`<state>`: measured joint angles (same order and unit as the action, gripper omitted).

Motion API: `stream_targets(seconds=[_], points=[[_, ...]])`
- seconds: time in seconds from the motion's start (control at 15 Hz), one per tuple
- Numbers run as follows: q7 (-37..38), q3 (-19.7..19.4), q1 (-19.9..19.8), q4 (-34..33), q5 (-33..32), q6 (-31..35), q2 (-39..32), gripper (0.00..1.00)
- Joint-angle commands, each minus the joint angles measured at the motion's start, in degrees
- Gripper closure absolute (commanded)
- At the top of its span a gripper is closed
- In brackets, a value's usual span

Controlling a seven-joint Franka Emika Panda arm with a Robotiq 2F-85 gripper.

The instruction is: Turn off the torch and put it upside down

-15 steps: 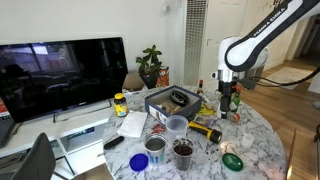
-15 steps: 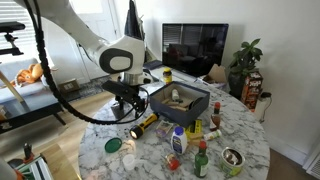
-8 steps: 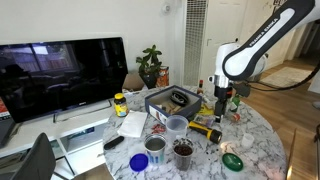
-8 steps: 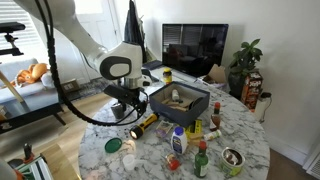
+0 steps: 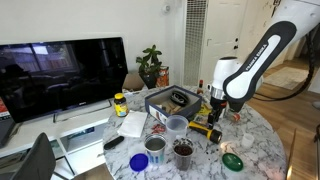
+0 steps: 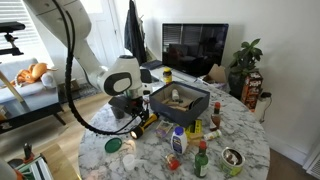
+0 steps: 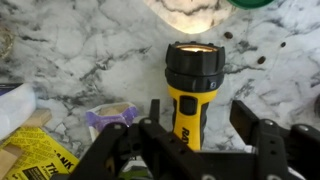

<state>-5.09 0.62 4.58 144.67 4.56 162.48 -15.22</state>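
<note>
Marble table (image 7: 80,50) looks slick: the gripper (image 7: 196,110), jaws apart, hovers above the lit torch (image 7: 192,88), which could roll.

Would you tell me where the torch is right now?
In the wrist view, the torch lies flat on the marble table, its yellow body below the fingers of the open end effector; in an exterior view it sits beside the dark tray.

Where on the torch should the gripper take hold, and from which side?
Probably best to grip the torch on its yellow body, just behind the wider black head, coming straight down from above. It lies on its side on the table, so both flanks are free, and the open gripper is still above it.
</note>
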Motion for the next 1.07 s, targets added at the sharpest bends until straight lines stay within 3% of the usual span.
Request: stream_targets(seconds=[0.0,0.27,0.4,1.0], points=[[7.5,-2.6,2.1,0.5,-5.8,4.3,-2.3,0.58],[13.2,-6.3,4.7,0.8,-10.4,5.9,-2.3,0.89],[14.0,-5.8,4.6,0.4,-10.1,6.5,-3.1,0.99],[18.8,-7.9,8.0,-0.1,-8.9,10.6,-5.7,1.00]])
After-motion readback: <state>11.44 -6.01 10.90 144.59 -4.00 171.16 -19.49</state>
